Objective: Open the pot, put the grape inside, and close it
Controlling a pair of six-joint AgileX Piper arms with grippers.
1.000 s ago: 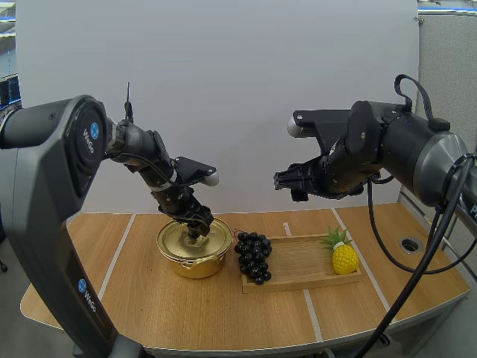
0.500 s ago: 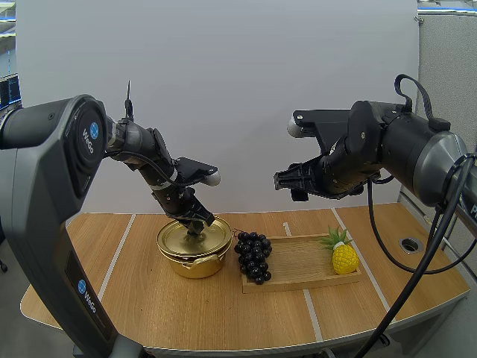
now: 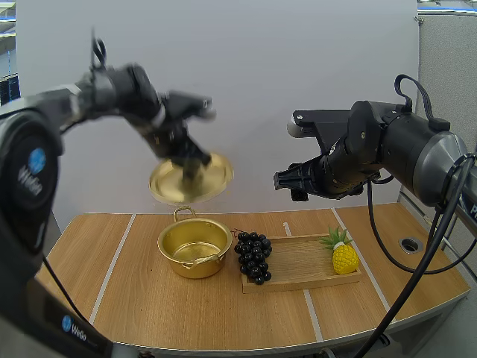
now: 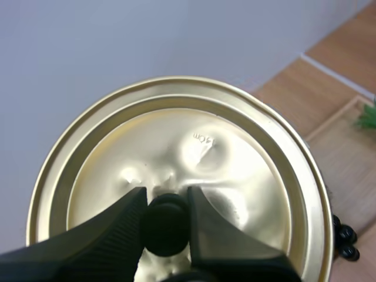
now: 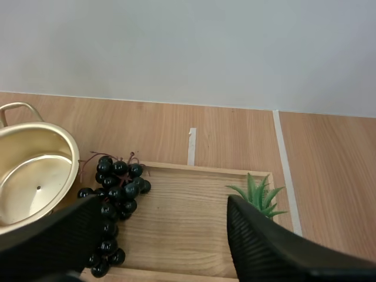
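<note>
1. Grips lid [image 3: 212,177] with left claw [image 4: 166,200], clenched on black knob [image 4: 164,229]; hangs it tilted, high above open pot [image 3: 195,246].
2. Leaves grapes [image 3: 253,256] draped over left edge of tray [image 3: 305,262], just beside pot.
3. Holds right claw [image 5: 164,235] released, fingers apart, above tray.
4. Best move, likely: swing lid clear leftward, lay flat on bare surface [image 3: 149,313], well apart from pot.
5. Go slow: small knob pinch, lid may pivot.

Arms [image 3: 406,149] dark grey, rounded; blue round badge [image 3: 36,161] far behind left claw [image 4: 166,197], white cap [image 3: 296,127] behind right claw [image 3: 279,183]; fingers [image 5: 264,247] black, ribbed.
</note>
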